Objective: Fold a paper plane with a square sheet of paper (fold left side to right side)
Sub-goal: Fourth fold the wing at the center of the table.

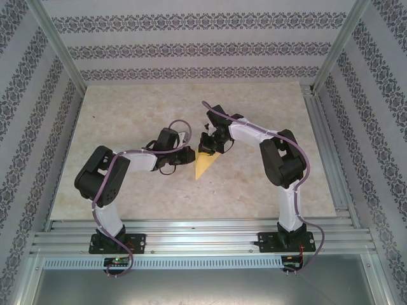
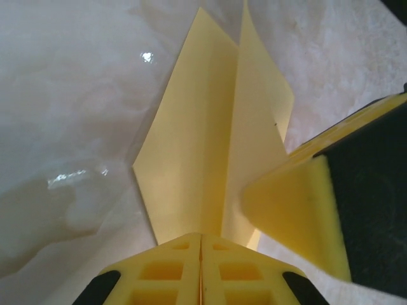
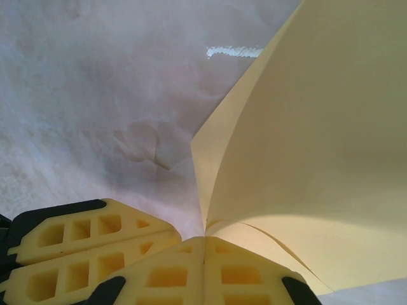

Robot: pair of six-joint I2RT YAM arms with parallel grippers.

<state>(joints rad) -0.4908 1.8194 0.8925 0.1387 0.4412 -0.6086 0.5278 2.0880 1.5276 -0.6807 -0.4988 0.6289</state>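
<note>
Paper plane (image 1: 205, 165): mustard dart, its flaps standing partly up off the pale marbled bench (image 1: 127, 121) beneath it. Left pincer (image 2: 200, 240) is fully closed on the plane's left side. Right pincer (image 3: 203, 243) is fully closed on its wide far end, close beside the left.

Risk: opposed pulls could tear the thin paper or skew the crease; a slip would let a flap spring open.

Bench top glossy, with glare spots. Patterned walls (image 1: 191, 25) all round.

The top camera looks down from behind the near edge over the whole bench (image 1: 127, 108); both wrist cameras peer closely at the paper plane (image 1: 205, 165), shared by all views
</note>
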